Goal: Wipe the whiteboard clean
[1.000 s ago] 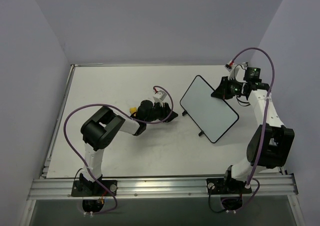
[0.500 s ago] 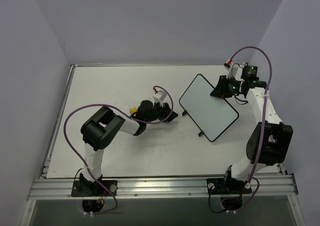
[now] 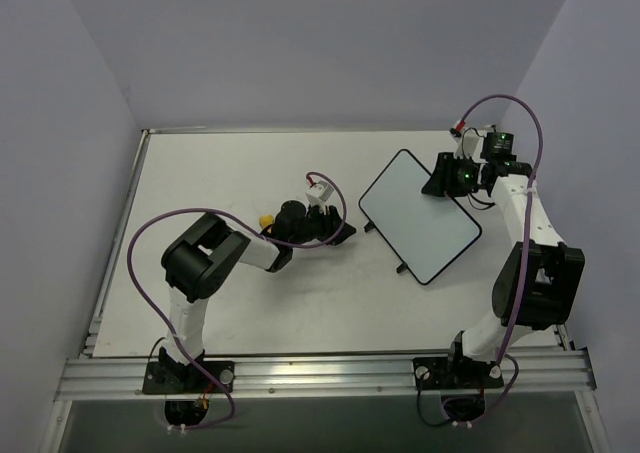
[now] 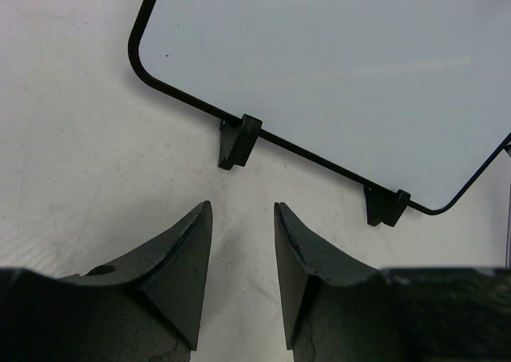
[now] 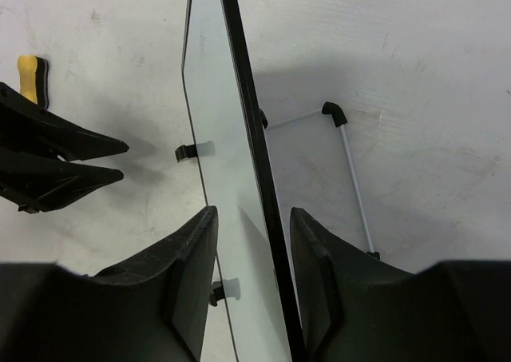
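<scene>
The whiteboard (image 3: 418,216) stands propped on the table, its white face blank inside a thin black frame. In the left wrist view the whiteboard (image 4: 335,74) fills the top, with two black feet (image 4: 238,141) along its lower edge. My left gripper (image 4: 242,206) is a little short of those feet, narrowly open over bare table. My right gripper (image 3: 440,180) is at the board's far top edge. Its jaws stand open on either side of the whiteboard (image 5: 227,162), with a gap on each side. A yellow eraser (image 3: 266,219) lies behind my left wrist.
A thin wire stand (image 5: 351,170) props the board from behind. The yellow eraser (image 5: 30,78) and my left gripper (image 5: 80,162) show beyond the board in the right wrist view. Walls enclose the table (image 3: 200,173) on three sides.
My right gripper's jaws have come apart from the board's top edge, and its wrist has shifted slightly. The left arm has not moved.
</scene>
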Motion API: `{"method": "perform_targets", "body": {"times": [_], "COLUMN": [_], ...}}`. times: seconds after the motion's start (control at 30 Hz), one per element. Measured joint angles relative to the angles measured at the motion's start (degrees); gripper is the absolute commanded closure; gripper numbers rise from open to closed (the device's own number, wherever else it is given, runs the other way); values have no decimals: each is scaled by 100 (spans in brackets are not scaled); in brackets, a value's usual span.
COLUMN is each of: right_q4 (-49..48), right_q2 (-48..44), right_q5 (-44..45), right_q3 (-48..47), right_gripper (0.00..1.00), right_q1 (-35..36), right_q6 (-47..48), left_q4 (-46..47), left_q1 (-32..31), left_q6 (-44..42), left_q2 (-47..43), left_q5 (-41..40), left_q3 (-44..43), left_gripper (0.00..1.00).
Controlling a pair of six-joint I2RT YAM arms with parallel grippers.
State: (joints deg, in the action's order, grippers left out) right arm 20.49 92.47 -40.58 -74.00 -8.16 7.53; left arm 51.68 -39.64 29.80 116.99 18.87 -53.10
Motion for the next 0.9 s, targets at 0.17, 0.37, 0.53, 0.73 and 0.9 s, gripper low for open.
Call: {"method": "perform_targets", "body": {"times": [0.17,0.37,0.53,0.73,0.9], "right_q4": [42,72,74,92,96], "right_q2": [0,0,-2,-7,-37], "right_q5": [166,299,411,645,824], "right_q3": [9,9,9,9,9], "right_gripper": [45,39,27,0,0], "right_q1": [-4,-4,-4,-4,-4], "right_q6": [-109,-160,-184,-267,-332], "left_q4": [0,0,0,0,0], "left_q1": [0,0,0,0,0], "left_q6": [-2,-2,-2,-2,-4], "left_q2": [-2,0,0,0,0], "left_q5": [-2,-2,-2,-7,-9], "left_q3": [0,0,0,0,0], "left_gripper": [55,55,55,55,55]}}
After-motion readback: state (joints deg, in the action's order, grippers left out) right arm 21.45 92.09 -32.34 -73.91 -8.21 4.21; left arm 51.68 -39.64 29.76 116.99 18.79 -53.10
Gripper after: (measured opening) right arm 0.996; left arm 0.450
